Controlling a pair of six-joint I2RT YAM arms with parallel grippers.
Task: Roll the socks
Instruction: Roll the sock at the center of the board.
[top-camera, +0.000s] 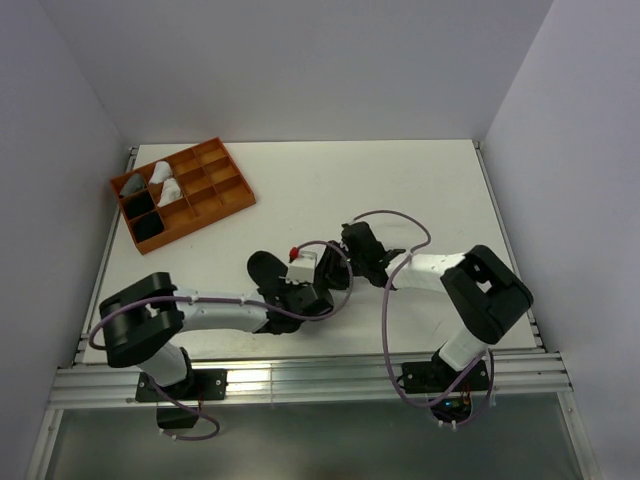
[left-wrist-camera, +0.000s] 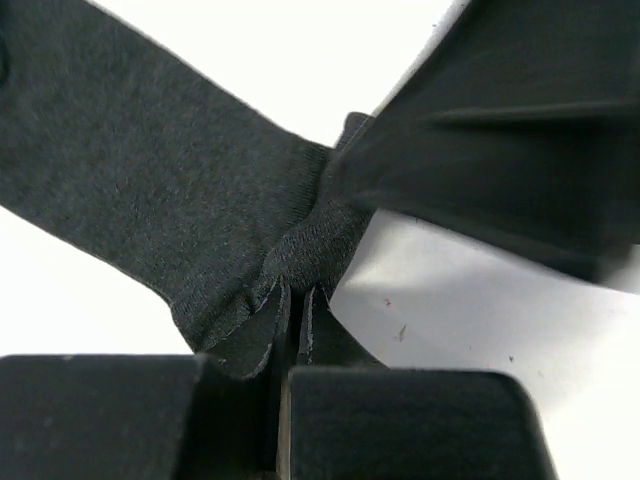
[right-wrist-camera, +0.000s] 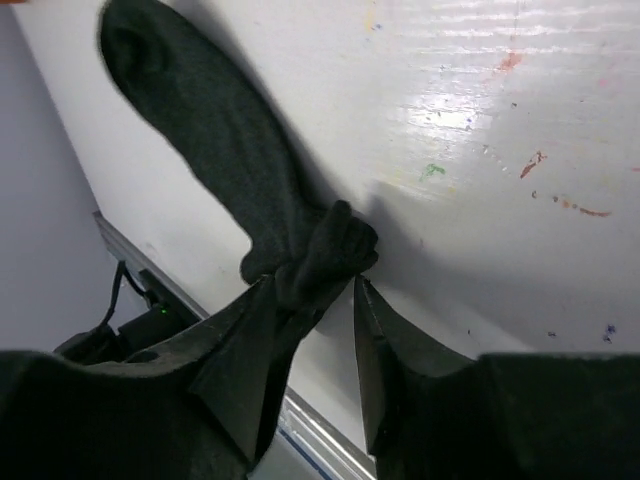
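- Sock (top-camera: 268, 268) lies on the desk (top-camera: 400, 190) between the arms, mostly flat with one end bunched; the roll looks barely begun.
- Left claw (left-wrist-camera: 290, 300) is clamped on its fabric.
- Right claw (right-wrist-camera: 315, 288) stands apart around the bunch.
- Tray (top-camera: 235, 200) already holds several bundles.

**Overhead view.** Light was bright, even and diffuse, coming from above. The table (top-camera: 420, 190) read white without burning out. Shadows under the arms were soft and short. A strip of glare lay on the near rail (top-camera: 250, 378). Focus was fair throughout.

**Left wrist view.** The table was blown out to plain white. The knit of the sock (left-wrist-camera: 150, 170) was sharp at centre. The left gripper (left-wrist-camera: 297, 295), at the near edge, was dark and blurred.

**Right wrist view.** Streaked glare lay on the table, far right. The sock threw a soft shadow to its right. The right gripper (right-wrist-camera: 312, 282) was underexposed, soft and nearly featureless.
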